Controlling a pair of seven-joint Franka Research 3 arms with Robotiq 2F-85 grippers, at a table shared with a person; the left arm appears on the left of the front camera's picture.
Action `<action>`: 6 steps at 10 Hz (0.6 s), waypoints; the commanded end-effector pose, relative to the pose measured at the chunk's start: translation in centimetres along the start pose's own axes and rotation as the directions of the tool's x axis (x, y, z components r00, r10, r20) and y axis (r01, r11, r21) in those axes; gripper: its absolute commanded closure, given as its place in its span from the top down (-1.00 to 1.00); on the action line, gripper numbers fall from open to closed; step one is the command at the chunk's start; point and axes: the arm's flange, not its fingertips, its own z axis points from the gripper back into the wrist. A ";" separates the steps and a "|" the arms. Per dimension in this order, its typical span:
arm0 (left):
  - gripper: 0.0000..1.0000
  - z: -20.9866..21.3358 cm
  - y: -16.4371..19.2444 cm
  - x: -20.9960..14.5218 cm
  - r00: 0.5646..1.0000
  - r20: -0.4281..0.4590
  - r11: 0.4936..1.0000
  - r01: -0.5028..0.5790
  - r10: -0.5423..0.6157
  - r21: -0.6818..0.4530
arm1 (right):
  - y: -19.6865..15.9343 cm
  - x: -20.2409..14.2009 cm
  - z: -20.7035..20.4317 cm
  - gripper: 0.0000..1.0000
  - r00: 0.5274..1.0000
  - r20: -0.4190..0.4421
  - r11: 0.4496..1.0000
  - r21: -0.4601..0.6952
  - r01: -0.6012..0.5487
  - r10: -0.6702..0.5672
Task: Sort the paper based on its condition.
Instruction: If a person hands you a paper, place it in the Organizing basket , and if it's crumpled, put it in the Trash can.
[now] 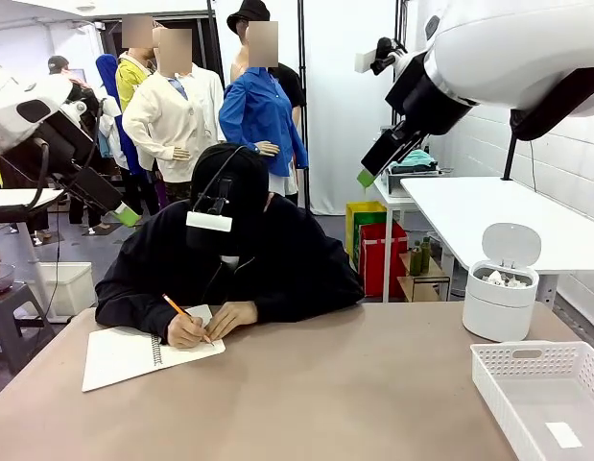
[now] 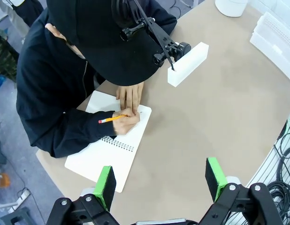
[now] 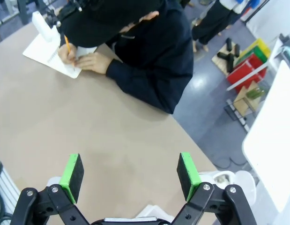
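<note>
**Crumpled paper in the bin, both grippers open**

We see crumpled paper inside the white bin, lid up, at the table's far right, just behind a white basket. Opposite, a person's hand holds a pencil on a notebook. Our left gripper and right gripper hang above the table, jaws spread wide, empty.

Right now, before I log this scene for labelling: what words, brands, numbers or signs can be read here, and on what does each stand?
No text can be read.
The notebook: the page under the person's pencil looks white, and any writing is too small to read.
The white basket: a small white tag lies inside, too blurred to read.
The white bin: no print seen.
</note>
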 end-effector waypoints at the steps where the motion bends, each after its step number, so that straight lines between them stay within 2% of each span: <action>1: 1.00 0.0 0.0 0.0 1.000 0.002 1.000 0.000 0.000 -0.003 | -0.2 0.1 0.4 1.00 1.000 0.015 1.000 -0.008 0.002 -0.002; 2: 1.00 0.3 -0.3 -0.2 0.997 0.044 0.998 -0.063 0.064 -0.021 | -1.5 0.5 1.6 1.00 0.996 0.039 0.996 0.033 0.077 -0.078; 3: 1.00 1.1 -0.7 -0.2 0.992 0.077 0.994 -0.092 0.097 -0.058 | -2.3 1.0 2.7 1.00 0.991 0.064 0.993 0.027 0.116 -0.118; 5: 1.00 2.7 -1.9 -0.6 0.989 0.111 0.990 -0.081 0.094 -0.116 | -3.3 1.6 5.0 1.00 0.992 0.059 0.989 0.104 0.104 -0.111; 6: 1.00 3.5 -2.0 -1.0 0.988 0.129 0.992 -0.072 0.085 -0.104 | -3.8 1.2 6.0 1.00 0.991 0.070 0.986 0.126 0.105 -0.115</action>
